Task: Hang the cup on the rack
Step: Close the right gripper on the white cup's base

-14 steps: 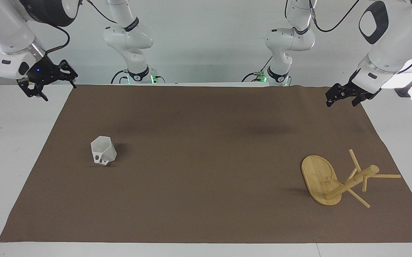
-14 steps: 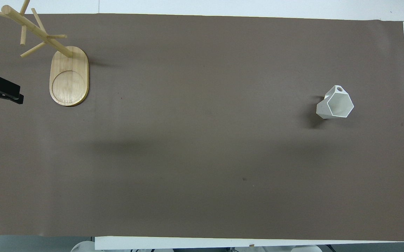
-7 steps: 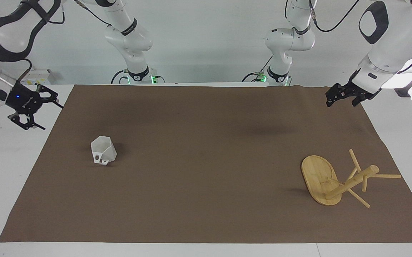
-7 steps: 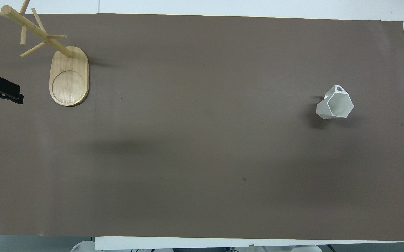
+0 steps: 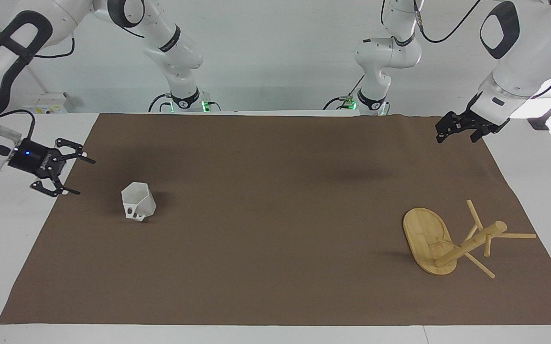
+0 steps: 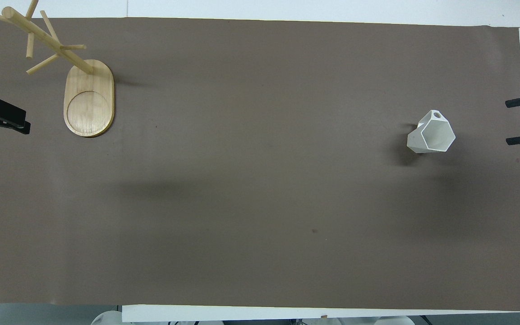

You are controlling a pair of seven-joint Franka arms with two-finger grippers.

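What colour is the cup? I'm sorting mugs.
White; the cup shows best in the facing view.

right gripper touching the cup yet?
No: in the facing view the right gripper hangs open over the mat's edge, with bare mat between it and the cup.

- No text, label, brand, number or sign can be read on anything in either view.
- The cup (image 5: 138, 202) bears only a small dark mark, not legible writing.
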